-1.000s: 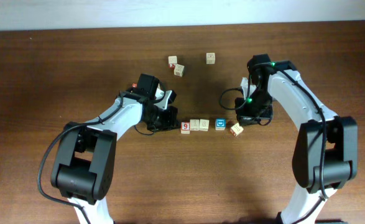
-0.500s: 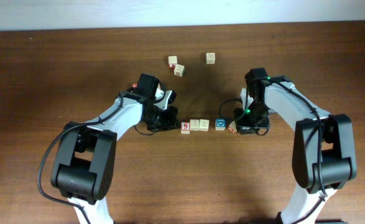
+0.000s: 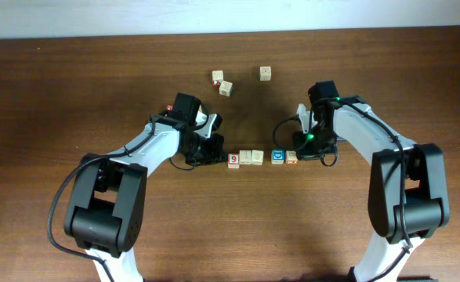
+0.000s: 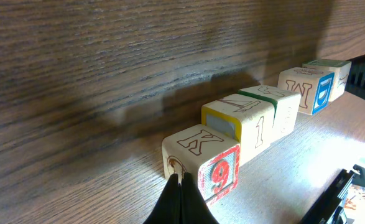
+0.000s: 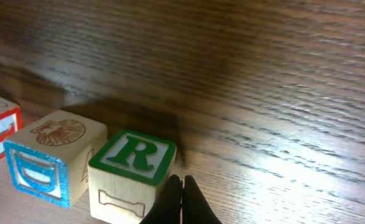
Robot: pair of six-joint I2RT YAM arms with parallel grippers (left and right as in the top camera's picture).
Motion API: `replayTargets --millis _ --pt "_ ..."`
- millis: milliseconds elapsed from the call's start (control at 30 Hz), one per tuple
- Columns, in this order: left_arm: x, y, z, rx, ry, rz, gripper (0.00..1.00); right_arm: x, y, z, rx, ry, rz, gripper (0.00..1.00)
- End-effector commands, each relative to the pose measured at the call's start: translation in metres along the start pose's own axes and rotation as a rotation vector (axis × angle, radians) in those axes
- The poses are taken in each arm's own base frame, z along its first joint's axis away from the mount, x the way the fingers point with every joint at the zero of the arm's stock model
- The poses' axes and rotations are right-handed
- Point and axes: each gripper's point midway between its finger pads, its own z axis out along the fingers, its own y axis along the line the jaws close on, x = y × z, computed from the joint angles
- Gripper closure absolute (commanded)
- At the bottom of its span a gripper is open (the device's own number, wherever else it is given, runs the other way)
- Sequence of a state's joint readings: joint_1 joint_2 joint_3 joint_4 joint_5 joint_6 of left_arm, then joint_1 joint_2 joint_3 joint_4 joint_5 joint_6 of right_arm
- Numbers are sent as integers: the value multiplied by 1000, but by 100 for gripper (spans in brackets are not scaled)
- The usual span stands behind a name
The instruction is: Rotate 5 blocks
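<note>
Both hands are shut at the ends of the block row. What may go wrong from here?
The right hand is at the R block, close beside the D block; a push may shift both. The left hand is at the edge of the 9 block; a slip may skew the row.

The table is dark brown wood. Five blocks lie on it in a row, with a red 9 block at one end. Three more blocks lie further back, two close together and one apart.
</note>
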State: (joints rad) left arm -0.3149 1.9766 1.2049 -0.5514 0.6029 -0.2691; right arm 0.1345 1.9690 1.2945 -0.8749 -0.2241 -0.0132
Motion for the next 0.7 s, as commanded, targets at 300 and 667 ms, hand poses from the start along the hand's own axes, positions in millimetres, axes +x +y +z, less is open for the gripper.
replayTargets --millis 300,667 --pt "5 -2 2 16 12 7 100 5 67 7 -78 6 -128 96" --pt "-10 11 -2 -57 -42 18 100 2 60 -8 -61 15 -102 96"
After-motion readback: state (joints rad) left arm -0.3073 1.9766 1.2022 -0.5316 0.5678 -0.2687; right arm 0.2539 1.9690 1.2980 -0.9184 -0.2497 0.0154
